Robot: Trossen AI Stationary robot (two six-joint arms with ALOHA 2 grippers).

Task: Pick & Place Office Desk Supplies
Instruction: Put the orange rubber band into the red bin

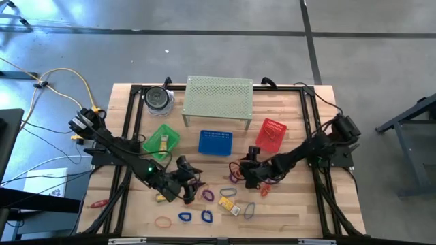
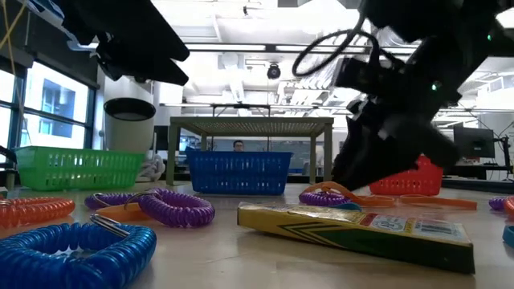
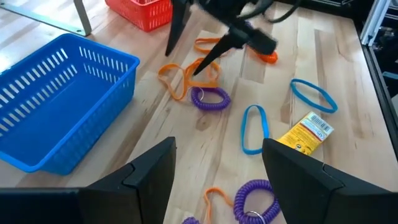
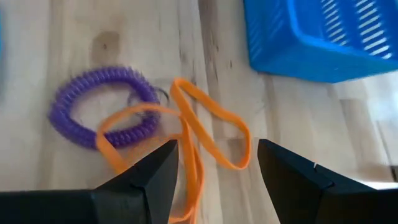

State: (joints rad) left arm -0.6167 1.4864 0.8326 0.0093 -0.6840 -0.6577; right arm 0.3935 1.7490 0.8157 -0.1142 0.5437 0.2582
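Note:
Office desk supplies lie loose on the wooden table. Tangled orange bands (image 4: 208,134) lie flat beside a purple coil loop (image 4: 99,115). My right gripper (image 4: 217,174) stands open just over them, slanting down, the bands showing between its fingers; it also shows in the high view (image 1: 238,171). My left gripper (image 3: 217,180) is part open and held up near the table's middle (image 1: 193,178), with a second purple coil (image 3: 255,196) and an orange band ahead of its fingers. Blue oval loops (image 3: 254,127) and a yellow box (image 3: 306,132) lie flat nearby.
A blue basket (image 1: 215,142), a green basket (image 1: 162,139) and a red basket (image 1: 271,133) stand behind the arms, with a perforated shelf (image 1: 219,99) at the far edge. More loops (image 1: 184,217) and a yellow box (image 1: 228,204) lie near the front edge.

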